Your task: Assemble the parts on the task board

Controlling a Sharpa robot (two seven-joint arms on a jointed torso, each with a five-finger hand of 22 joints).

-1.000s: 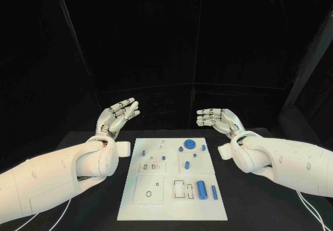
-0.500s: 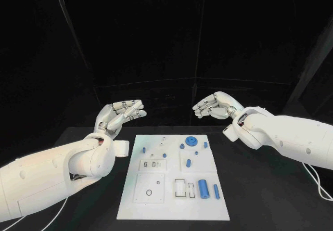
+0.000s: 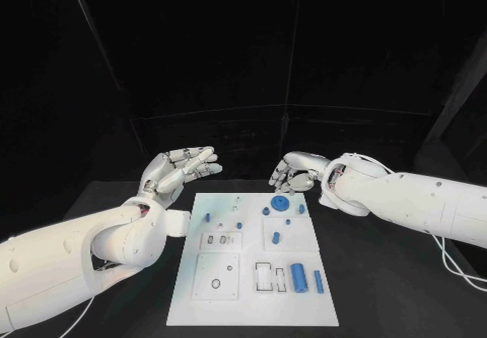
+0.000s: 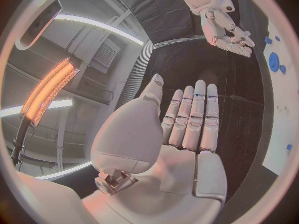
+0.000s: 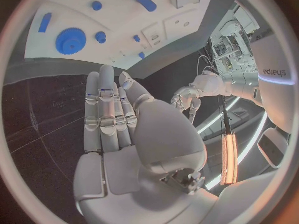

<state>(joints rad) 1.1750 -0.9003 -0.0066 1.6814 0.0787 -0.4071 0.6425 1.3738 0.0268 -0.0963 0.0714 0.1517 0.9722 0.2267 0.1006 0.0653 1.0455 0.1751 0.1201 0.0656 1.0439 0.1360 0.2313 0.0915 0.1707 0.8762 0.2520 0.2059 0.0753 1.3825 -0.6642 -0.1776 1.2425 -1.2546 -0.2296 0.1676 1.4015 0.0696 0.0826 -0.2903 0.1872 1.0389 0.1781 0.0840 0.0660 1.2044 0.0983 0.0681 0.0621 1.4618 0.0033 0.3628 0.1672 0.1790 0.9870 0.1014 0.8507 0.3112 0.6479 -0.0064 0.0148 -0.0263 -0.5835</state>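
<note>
The white task board (image 3: 254,299) lies in the middle of the black table. On it I see a blue gear (image 3: 278,205) near the far edge, a thick blue cylinder (image 3: 298,276) and a thin blue peg (image 3: 317,282) at the near right, and another peg (image 3: 274,237) mid-board. My left hand (image 3: 183,167) hovers above the board's far left corner, fingers straight and holding nothing. My right hand (image 3: 294,172) hangs over the far edge just beyond the gear, fingers loosely bent, empty. The right wrist view shows the right hand (image 5: 115,114) beside the gear (image 5: 70,40).
Small blue pieces (image 3: 206,217) dot the board's far half, and rectangular recesses (image 3: 217,270) sit in its near middle. Black table (image 3: 395,282) stretches on both sides of the board. In the left wrist view, the left hand (image 4: 187,129) faces the right hand (image 4: 230,35).
My right hand has swung down and leftward, from high at the right to just beyond the gear. The left hand has barely shifted.
</note>
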